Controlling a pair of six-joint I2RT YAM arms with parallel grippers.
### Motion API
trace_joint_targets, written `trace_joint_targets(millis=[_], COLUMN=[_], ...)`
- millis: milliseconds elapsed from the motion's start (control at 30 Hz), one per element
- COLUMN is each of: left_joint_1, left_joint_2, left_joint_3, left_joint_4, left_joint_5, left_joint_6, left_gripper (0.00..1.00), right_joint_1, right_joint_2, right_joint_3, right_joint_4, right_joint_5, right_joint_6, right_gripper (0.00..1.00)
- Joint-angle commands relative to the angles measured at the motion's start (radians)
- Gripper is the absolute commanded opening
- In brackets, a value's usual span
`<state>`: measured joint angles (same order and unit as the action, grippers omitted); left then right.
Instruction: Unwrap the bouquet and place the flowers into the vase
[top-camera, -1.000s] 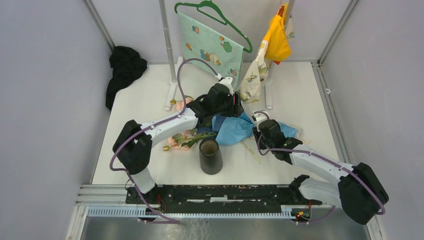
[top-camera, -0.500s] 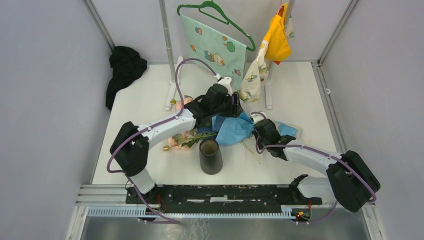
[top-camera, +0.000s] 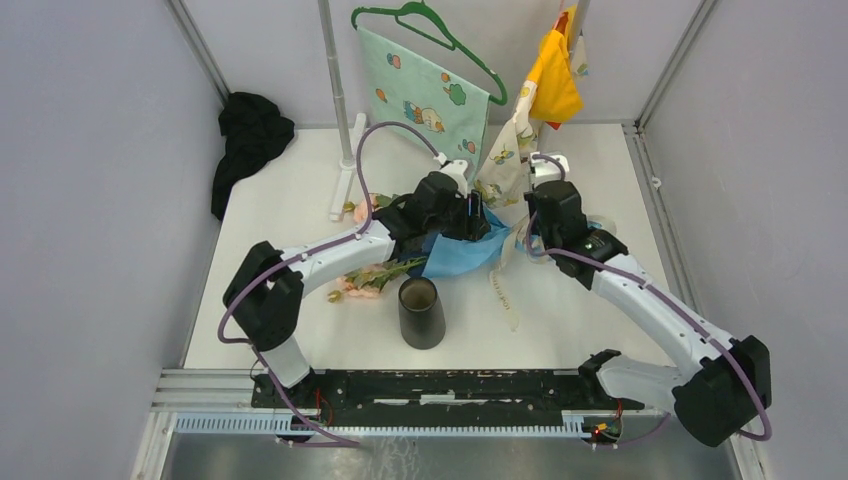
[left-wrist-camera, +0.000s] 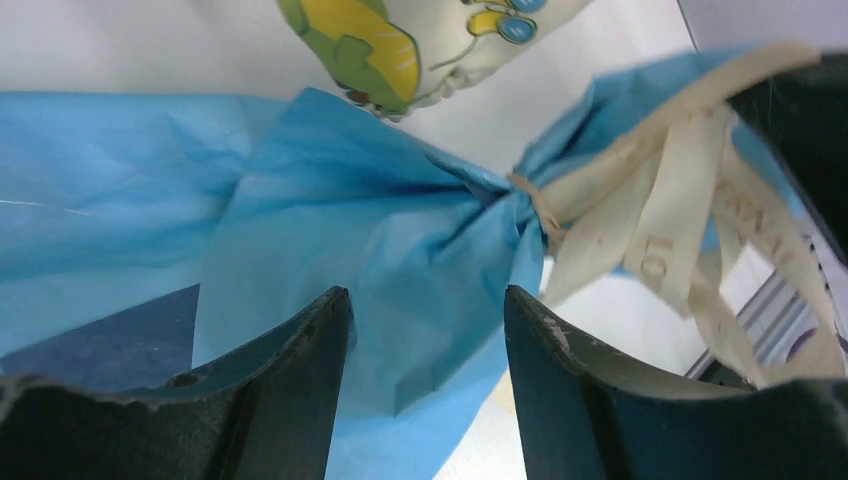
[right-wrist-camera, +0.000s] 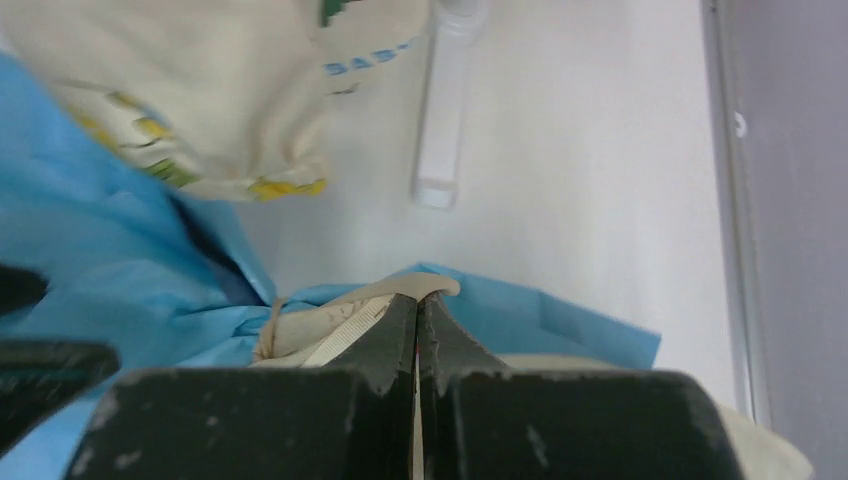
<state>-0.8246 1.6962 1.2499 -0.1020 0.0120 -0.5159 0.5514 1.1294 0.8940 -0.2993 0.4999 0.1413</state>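
Note:
The bouquet (top-camera: 460, 255) lies mid-table, its light-blue paper (left-wrist-camera: 400, 230) gathered at a knot. The flowers (top-camera: 365, 280), pink roses with green leaves, stick out of its left end. My left gripper (top-camera: 472, 215) (left-wrist-camera: 420, 300) is over the paper beside the knot, its jaws part open and empty. The right gripper (top-camera: 530, 222) (right-wrist-camera: 418, 300) is shut on the cream ribbon (right-wrist-camera: 330, 320), which stretches from the knot; a loose tail (top-camera: 500, 285) trails over the table. The black vase (top-camera: 420, 312) stands upright in front of the bouquet, apart from both grippers.
A green patterned cloth on a hanger (top-camera: 425, 85), a yellow cloth (top-camera: 555, 80) and a printed cream cloth (top-camera: 505, 165) hang from a rack just behind the grippers. One white rack foot (right-wrist-camera: 445, 130) lies ahead of my right gripper. At the back left is a black cloth heap (top-camera: 250, 135).
My right gripper has shut on the ribbon and swung from the near side toward the back, drawing the ribbon with it. The bouquet and my left gripper shifted slightly.

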Motion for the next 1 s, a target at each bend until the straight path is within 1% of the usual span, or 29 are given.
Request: trace_joint_targets(millis=[0, 33, 100, 200, 233, 267, 333, 433, 533, 733, 833, 967], left_joint_1=[-0.017, -0.019, -0.021, -0.024, -0.025, -0.027, -0.027, -0.030, -0.030, -0.031, -0.033, -0.033], left_joint_2=[0.038, 0.048, 0.067, 0.094, 0.104, 0.112, 0.135, 0.170, 0.197, 0.233, 0.246, 0.271], left_joint_3=[0.016, 0.019, 0.026, 0.036, 0.040, 0.045, 0.057, 0.070, 0.082, 0.101, 0.106, 0.105], left_joint_4=[0.078, 0.081, 0.088, 0.095, 0.097, 0.097, 0.098, 0.097, 0.094, 0.098, 0.098, 0.097], left_joint_5=[0.077, 0.086, 0.102, 0.121, 0.128, 0.132, 0.142, 0.142, 0.120, 0.142, 0.142, 0.125], left_joint_6=[0.000, -0.002, -0.006, -0.013, -0.015, -0.018, -0.021, -0.025, -0.034, -0.048, -0.050, -0.052], left_gripper=[0.65, 0.65, 0.65, 0.65, 0.65, 0.65, 0.65, 0.64, 0.64, 0.64, 0.64, 0.64], right_joint_1=[-0.090, -0.108, -0.138, -0.170, -0.173, -0.174, -0.173, -0.173, -0.159, -0.143, -0.141, -0.138], right_joint_2=[0.059, 0.077, 0.111, 0.166, 0.178, 0.180, 0.154, 0.077, 0.042, 0.095, 0.128, 0.188], right_joint_3=[0.063, 0.074, 0.091, 0.129, 0.143, 0.150, 0.125, 0.045, -0.036, -0.143, -0.146, -0.116], right_joint_4=[-0.020, -0.021, -0.026, -0.075, -0.093, -0.100, -0.079, -0.007, 0.033, 0.095, 0.143, 0.163], right_joint_5=[0.049, 0.047, 0.060, 0.151, 0.171, 0.176, 0.125, -0.036, -0.184, -0.266, -0.347, -0.382], right_joint_6=[-0.028, -0.027, -0.025, 0.007, 0.016, 0.018, 0.012, 0.009, 0.010, 0.008, 0.011, 0.011], right_gripper=[0.02, 0.04, 0.12, 0.27, 0.29, 0.29, 0.30, 0.33, 0.35, 0.35, 0.35, 0.35])
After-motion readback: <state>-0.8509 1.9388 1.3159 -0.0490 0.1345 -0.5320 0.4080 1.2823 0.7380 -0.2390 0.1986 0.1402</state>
